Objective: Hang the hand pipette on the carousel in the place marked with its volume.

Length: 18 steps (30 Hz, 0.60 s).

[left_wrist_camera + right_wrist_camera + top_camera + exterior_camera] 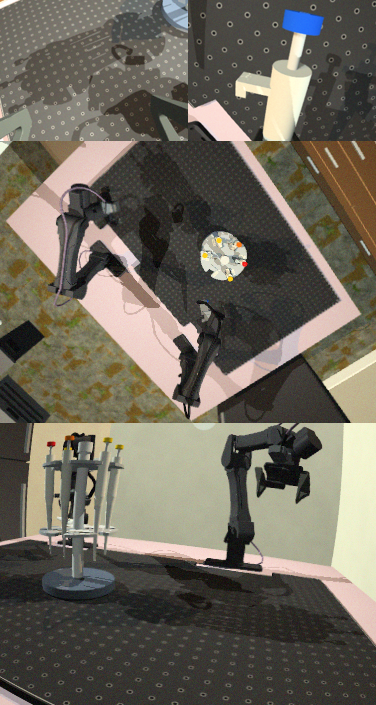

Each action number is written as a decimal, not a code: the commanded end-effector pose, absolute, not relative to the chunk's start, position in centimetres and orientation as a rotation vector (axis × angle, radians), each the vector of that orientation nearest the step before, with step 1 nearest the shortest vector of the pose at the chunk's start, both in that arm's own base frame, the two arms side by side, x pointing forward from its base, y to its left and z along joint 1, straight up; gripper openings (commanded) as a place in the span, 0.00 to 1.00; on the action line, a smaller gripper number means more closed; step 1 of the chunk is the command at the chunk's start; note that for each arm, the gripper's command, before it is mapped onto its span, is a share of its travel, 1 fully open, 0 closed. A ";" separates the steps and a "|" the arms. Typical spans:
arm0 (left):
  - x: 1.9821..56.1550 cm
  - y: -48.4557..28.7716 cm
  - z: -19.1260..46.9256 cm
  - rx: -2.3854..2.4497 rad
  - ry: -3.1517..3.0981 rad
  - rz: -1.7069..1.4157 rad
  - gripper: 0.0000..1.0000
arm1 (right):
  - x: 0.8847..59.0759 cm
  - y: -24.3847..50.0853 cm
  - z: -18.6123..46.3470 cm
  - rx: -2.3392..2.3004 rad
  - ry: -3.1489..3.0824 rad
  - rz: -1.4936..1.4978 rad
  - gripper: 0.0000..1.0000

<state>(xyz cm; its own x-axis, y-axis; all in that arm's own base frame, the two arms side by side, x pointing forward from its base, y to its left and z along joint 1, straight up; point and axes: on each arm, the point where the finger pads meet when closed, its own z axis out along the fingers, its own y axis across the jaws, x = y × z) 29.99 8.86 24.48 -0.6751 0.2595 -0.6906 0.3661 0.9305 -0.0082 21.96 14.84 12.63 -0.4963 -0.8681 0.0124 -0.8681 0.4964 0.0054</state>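
Gripping the blue-buttoned pipette (pixel 206 302) (pixel 287 101) in my right claw (pixel 205 313) (pixel 276 135) right now, body below the finger hook (pixel 254 84), held near the carousel (pixel 224 260) (pixel 78 538) (pixel 178 14) but not hung on it. My left claw (pixel 111 208) (pixel 281 493) (pixel 89 109) is wide open and empty, well apart from the carousel, fwiw.

You look straight down on the whole pink-edged counter (pixel 116 317) from above; the exterior view faces across it, low and closer (both share the pale round carousel (pixel 216 247) (pixel 78 586)).
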 end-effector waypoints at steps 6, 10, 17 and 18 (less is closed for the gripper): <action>30.4 9.1 25.3 0.449 2.313 -0.176 1.00 | 20.5 17.4 14.3 1.564 -2.768 -0.015 0.12; 30.4 9.1 25.3 0.449 2.313 -0.176 1.00 | 19.7 18.4 14.3 1.564 -2.768 -0.016 0.12; 30.4 9.1 25.3 0.449 2.313 -0.176 1.00 | 18.8 19.8 13.7 1.552 -2.746 -0.004 0.12; 30.4 9.1 25.3 0.449 2.313 -0.176 1.00 | 18.6 20.2 13.5 1.548 -2.741 -0.003 0.12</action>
